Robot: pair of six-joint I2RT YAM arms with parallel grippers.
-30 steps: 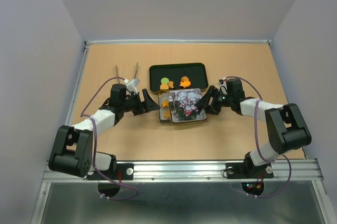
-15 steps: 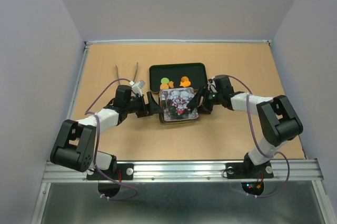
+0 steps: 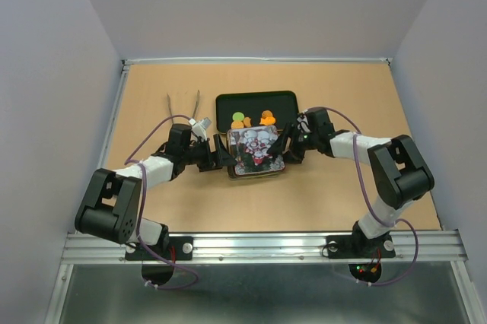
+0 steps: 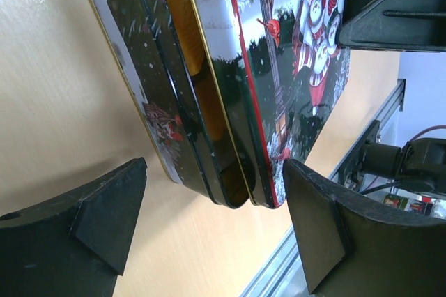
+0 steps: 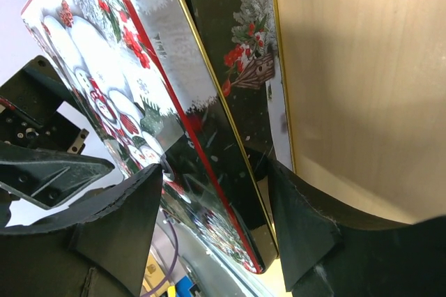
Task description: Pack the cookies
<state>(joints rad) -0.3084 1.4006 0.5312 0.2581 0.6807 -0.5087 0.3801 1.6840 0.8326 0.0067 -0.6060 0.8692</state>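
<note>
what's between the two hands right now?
The rectangular snowman-printed metal tin fills the stretch between the left hand and the right hand; the top view shows it best.

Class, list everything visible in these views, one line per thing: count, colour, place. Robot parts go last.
table: one, tan wood, under everything.
tray: one, black, beyond the tin.
cookies: several on the tray, orange plus one green; orange also visible inside the tin.
tin: one, dark green with gold trim, table centre.
lid: one, snowman print, on the tin, gap at its left end.
tongs: one, metal, left of the tray.
arms: two, white and black, based at the near edge.
left end effector: one, black, open, straddling the tin's left end.
right end effector: one, black, at the tin's right end; grip unclear.
</note>
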